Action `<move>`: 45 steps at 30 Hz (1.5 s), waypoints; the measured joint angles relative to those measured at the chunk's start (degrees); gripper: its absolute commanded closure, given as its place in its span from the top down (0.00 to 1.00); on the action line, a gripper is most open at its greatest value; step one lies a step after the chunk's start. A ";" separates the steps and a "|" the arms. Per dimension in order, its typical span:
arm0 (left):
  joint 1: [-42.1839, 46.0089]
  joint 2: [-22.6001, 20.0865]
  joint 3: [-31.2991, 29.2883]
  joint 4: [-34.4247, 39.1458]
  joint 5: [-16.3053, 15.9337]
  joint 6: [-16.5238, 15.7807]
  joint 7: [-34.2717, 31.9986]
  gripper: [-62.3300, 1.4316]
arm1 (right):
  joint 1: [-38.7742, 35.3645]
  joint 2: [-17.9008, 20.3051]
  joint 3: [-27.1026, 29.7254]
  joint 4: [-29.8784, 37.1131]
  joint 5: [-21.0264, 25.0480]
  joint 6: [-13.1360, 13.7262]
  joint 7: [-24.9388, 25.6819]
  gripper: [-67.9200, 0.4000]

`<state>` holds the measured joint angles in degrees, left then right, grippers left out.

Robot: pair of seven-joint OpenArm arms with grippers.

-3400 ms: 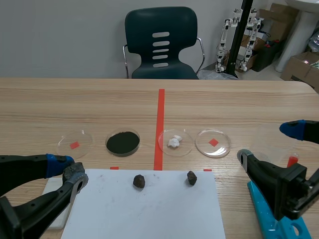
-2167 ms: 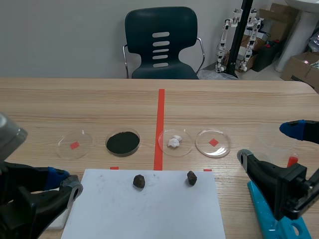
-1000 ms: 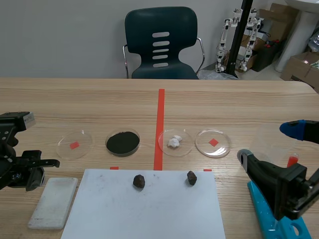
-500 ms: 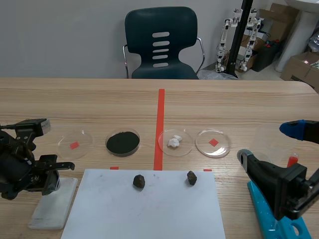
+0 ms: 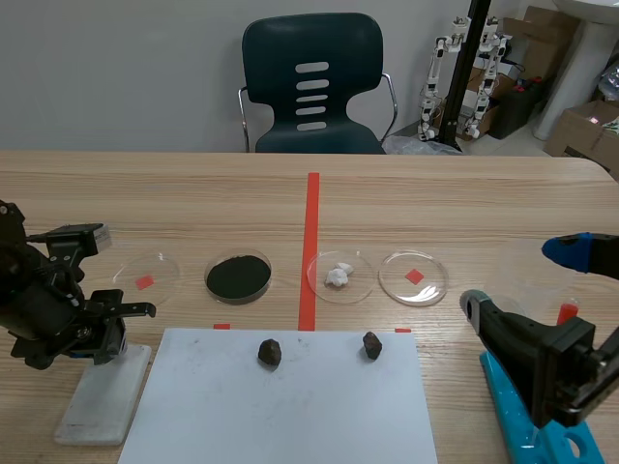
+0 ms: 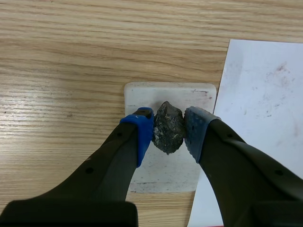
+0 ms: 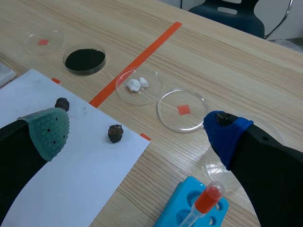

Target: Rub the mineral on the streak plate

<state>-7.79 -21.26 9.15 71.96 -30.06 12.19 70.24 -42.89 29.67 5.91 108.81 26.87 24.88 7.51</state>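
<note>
Since half a second ago the left hand [image 6: 169,133] has edged toward the paper [image 5: 290,416] and now sits over the far end of the plate [image 5: 95,398]; the right hand [image 7: 136,133] has not moved. Left hand grips a dark mineral [image 6: 166,124] between its blue pads [image 6: 142,130], above the white plate; whether they touch cannot be told. Plate lies on the worktop [image 5: 435,193], just beside the paper, which carries two rocks [image 5: 270,352]. Right hand is spread wide, holding nothing.
</note>
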 measured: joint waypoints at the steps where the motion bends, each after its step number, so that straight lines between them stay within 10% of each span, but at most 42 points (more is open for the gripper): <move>1: -0.26 0.00 0.11 -0.52 0.00 -0.02 0.02 0.16 | 0.00 0.00 0.00 0.00 0.00 0.00 0.00 0.87; 31: -1.55 0.92 0.59 -4.11 -0.50 -2.38 0.48 0.16 | 0.00 0.00 0.00 0.00 0.00 0.00 0.00 0.87; 39: -1.25 1.11 0.35 -4.87 -12.07 -5.84 -2.82 0.16 | 0.00 0.02 0.00 0.00 0.00 0.00 -0.02 0.87; 45: -1.42 1.57 0.55 -4.79 -7.48 -5.51 -1.73 0.16 | 0.00 0.00 0.00 0.00 0.00 0.00 0.00 0.87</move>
<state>-9.21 -19.68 9.69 67.18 -37.54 6.68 68.51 -42.89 29.67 5.91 108.81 26.87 24.88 7.51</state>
